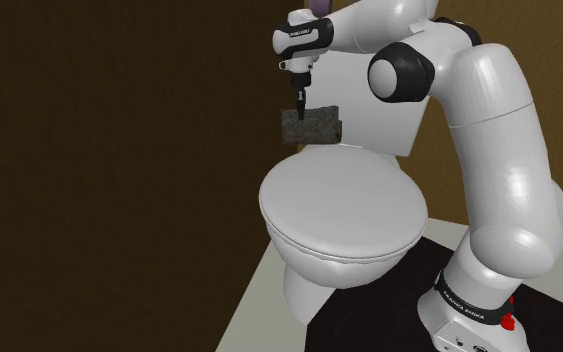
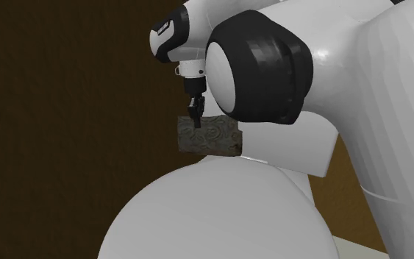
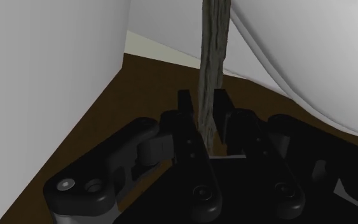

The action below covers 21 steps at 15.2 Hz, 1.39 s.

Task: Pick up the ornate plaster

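Above the rear of the closed white oval toilet lid (image 1: 341,205), just in front of the white box-shaped tank (image 1: 354,110), hangs the dark grey-brown rectangular slab of plaster with swirling relief on its face (image 1: 312,126). The all-black two-finger gripper (image 1: 299,103) points straight down and pinches the slab at its upper edge, near the corner towards the shoulder view's left, so most of the piece extends to that view's right of the fingers.

In the second exterior view the slab (image 2: 211,135) hangs below the gripper (image 2: 195,114) with its carved face turned to the camera. Its lower edge sits close over the curve of the lid (image 2: 212,213) and appears to be clear of it, with the tank (image 2: 293,143) showing behind.

In the wrist view the slab (image 3: 212,51) is seen edge-on as a thin, rough strip running away from the gripper (image 3: 202,105). The two fingers (image 3: 185,105) press against its flat sides.

The white arm bends over from its stand (image 1: 469,310), which rests on a black panel (image 1: 389,300) beside the toilet. A brown wall (image 1: 119,150) stands behind.
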Each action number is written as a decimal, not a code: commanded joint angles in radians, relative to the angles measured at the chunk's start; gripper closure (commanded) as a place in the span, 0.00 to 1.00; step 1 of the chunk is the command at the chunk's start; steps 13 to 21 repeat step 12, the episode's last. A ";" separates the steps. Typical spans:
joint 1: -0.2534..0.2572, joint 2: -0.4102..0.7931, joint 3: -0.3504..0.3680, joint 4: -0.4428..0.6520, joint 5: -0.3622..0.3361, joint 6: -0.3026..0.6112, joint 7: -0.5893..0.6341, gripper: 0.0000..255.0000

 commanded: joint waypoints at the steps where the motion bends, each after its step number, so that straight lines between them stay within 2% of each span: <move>1: -0.005 0.006 -0.001 0.030 -0.001 -0.028 0.000 1.00; 10: -0.036 0.042 0.001 0.214 0.008 -0.174 0.002 1.00; 21: -0.037 0.043 0.001 0.218 0.009 -0.177 0.002 1.00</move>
